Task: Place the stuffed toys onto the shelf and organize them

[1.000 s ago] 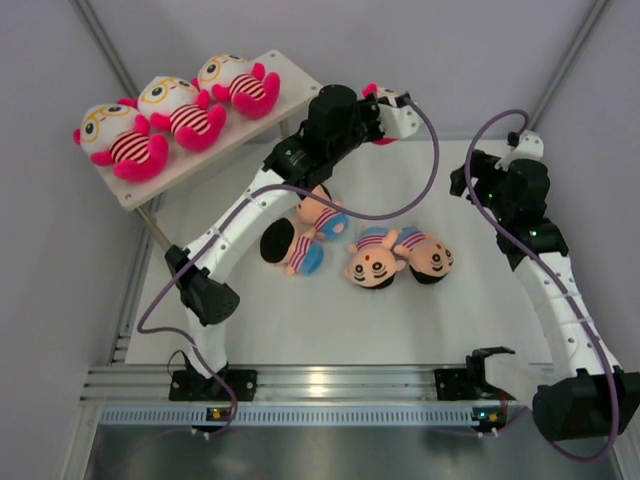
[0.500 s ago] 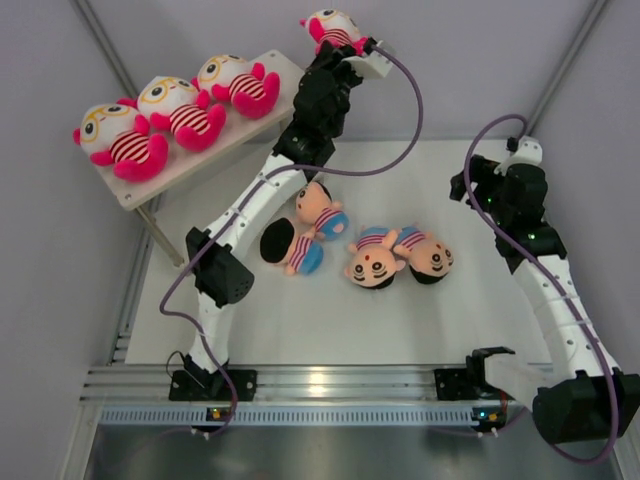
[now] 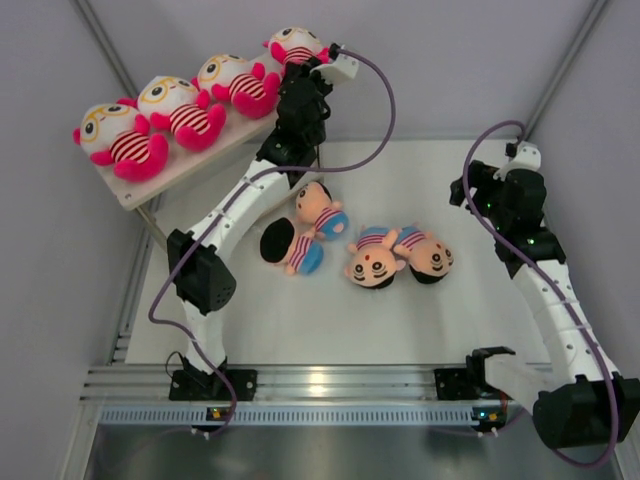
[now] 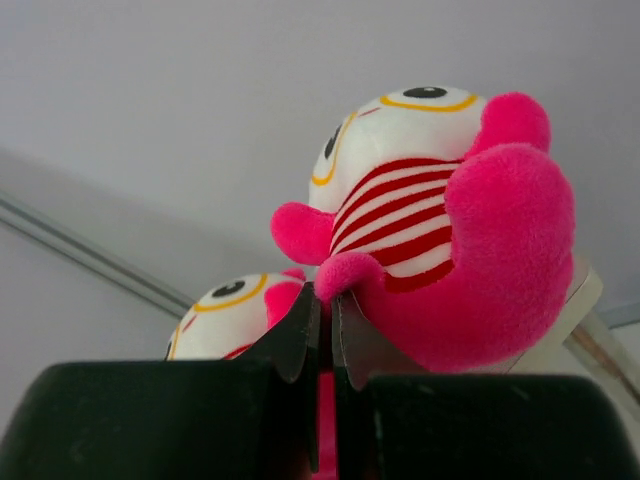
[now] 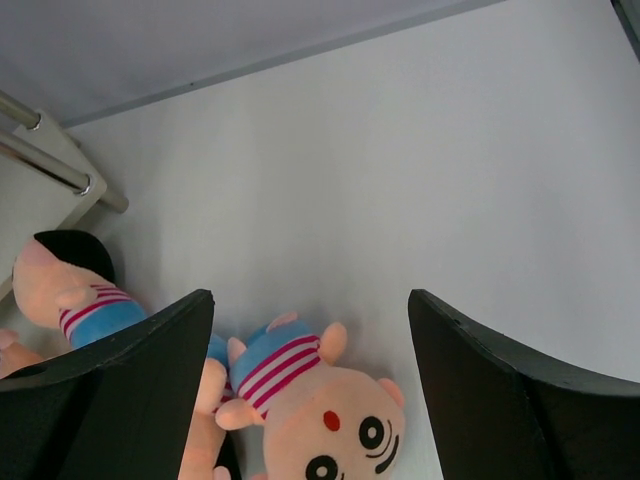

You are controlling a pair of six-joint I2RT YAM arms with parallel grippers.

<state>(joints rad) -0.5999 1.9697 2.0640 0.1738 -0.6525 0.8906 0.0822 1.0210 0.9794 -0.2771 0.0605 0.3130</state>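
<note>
Left tool (image 4: pixel 320 305) is clenched on a pink limb of the white-headed toy (image 4: pixel 440 230), top centre overhead, seemingly at the end of the shelf (image 3: pixel 240 128). Probably soft and light; a limb pinch lets it flop. Right tool (image 5: pixel 308 300) hangs released over peach toys (image 3: pixel 375 262) on the bench (image 3: pixel 300 310).

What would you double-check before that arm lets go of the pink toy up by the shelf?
1. Left gripper shut on a limb of the held pink toy: ok.
2. That toy resting on the shelf: cannot tell.
3. Three seated pink toys upright: ok.
4. Right gripper open, away from the left arm: ok.
5. Peach dolls shelved: not ok, four lie on the table.
</note>
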